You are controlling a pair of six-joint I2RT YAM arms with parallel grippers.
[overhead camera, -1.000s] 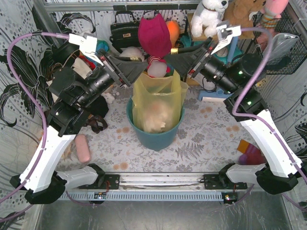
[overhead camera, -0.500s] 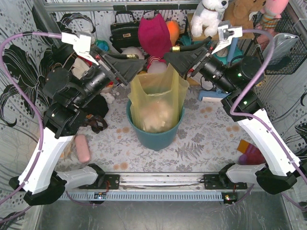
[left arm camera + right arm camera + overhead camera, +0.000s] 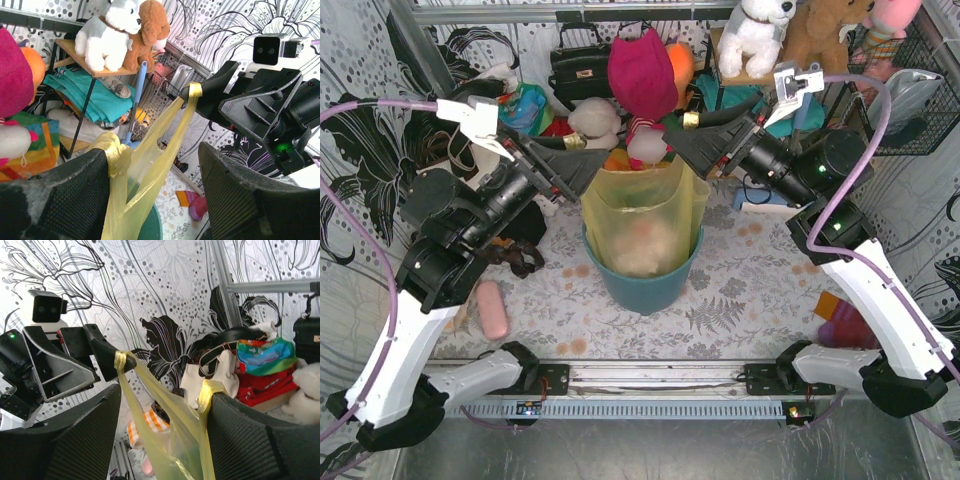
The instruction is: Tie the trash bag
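Trash bag (image 3: 640,215) in teal bin (image 3: 645,290); handles hooked over one finger each of wide-spread left claw (image 3: 578,160), right claw (image 3: 682,138).

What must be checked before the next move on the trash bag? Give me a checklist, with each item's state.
1. The left hand open, first handle hooked over one finger: ok.
2. The right hand open, second handle hooked over one finger: ok.
3. The trash bag seated in the teal bin: ok.
4. Both handles crossed or knotted: not ok, they are apart.
5. Plastic free of tears: cannot tell.
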